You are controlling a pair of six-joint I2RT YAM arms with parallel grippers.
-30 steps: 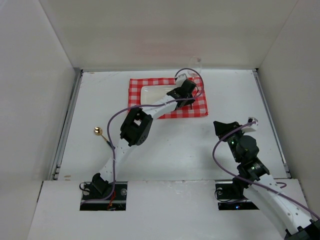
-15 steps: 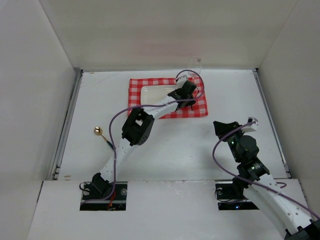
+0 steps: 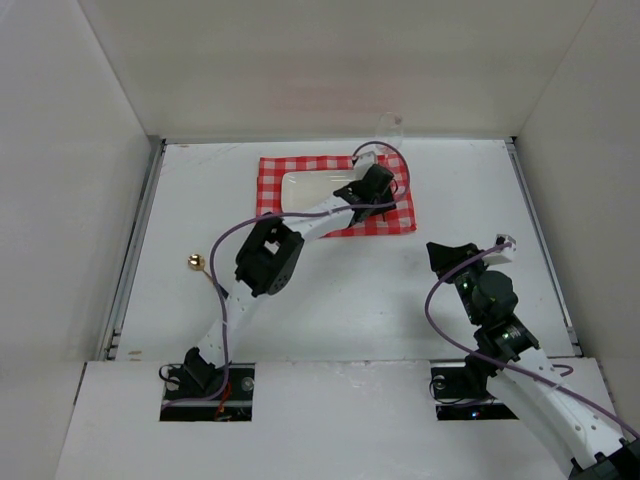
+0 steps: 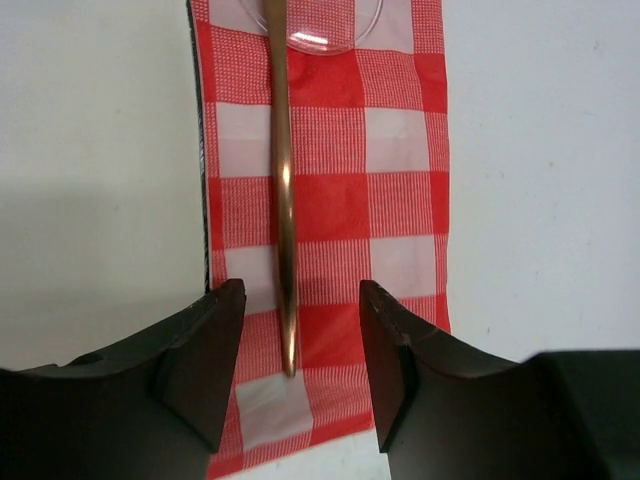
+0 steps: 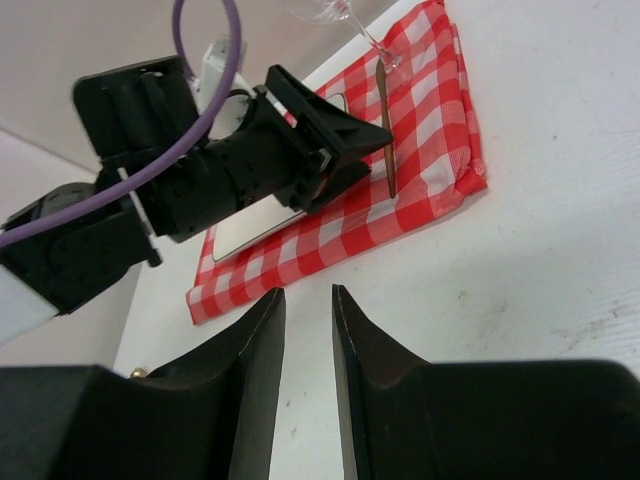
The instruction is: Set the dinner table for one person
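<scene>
Because the dinner table [image 3: 330,300] is carrying a loose checked cloth [image 3: 272,172] by its far edge, a dragging lift by the left gripper [image 4: 300,300], jaws standing wide astride the gold utensil [image 4: 281,200], could ruck it and knock the wine glass [image 4: 330,20]. The table is lying flat beneath both arms, seemingly longest from left edge to right edge; the utensil is pointing at the far edge. The right gripper [image 5: 305,295] is hovering, jaws narrowly parted, empty.
</scene>
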